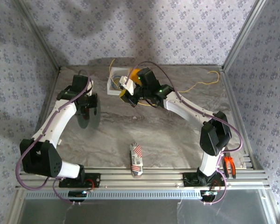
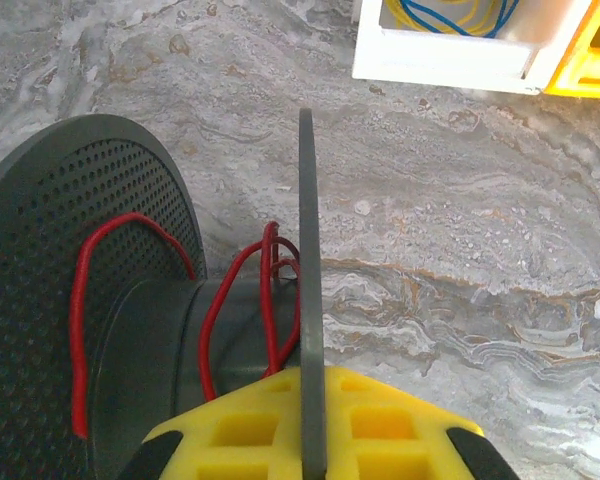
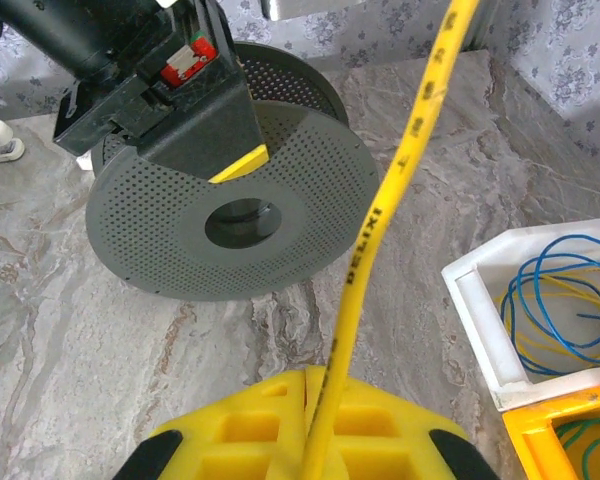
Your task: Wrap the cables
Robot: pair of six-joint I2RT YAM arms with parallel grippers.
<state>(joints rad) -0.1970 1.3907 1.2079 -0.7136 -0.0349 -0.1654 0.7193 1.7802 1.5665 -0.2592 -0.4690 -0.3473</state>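
The yellow cable point(image 3: 388, 190), beside the white bin point(image 3: 475, 300), is pinched by the right gripper point(image 3: 315, 425). The spool point(image 2: 40, 250) is clamped by the left gripper point(image 2: 310, 430). Seemingly, the cable must next be led to the hub.

A perforated grey plastic spool point(image 1: 87, 113) stands left of a white plastic bin point(image 1: 113, 86); thin yellow wire point(image 3: 368, 235) trails behind, to the right.
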